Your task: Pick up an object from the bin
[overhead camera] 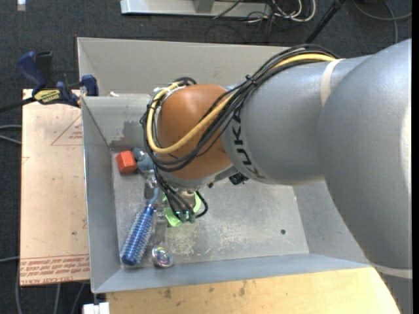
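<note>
Camera view, near to far. Against the near wall of the bin lies one small shiny round item. Just beside it lies one blue bristled brush, its handle pointing up the bin. Next comes one bright green piece, left of centre on the floor and partly covered by the gripper directly above it. Whether the gripper is open or closed cannot be told, and no hold is visible. The green piece is judged light, stiff plastic, best taken across its narrow width. Farther back, by the left wall, sits one orange-red block with one small blue-grey item touching it.
</note>
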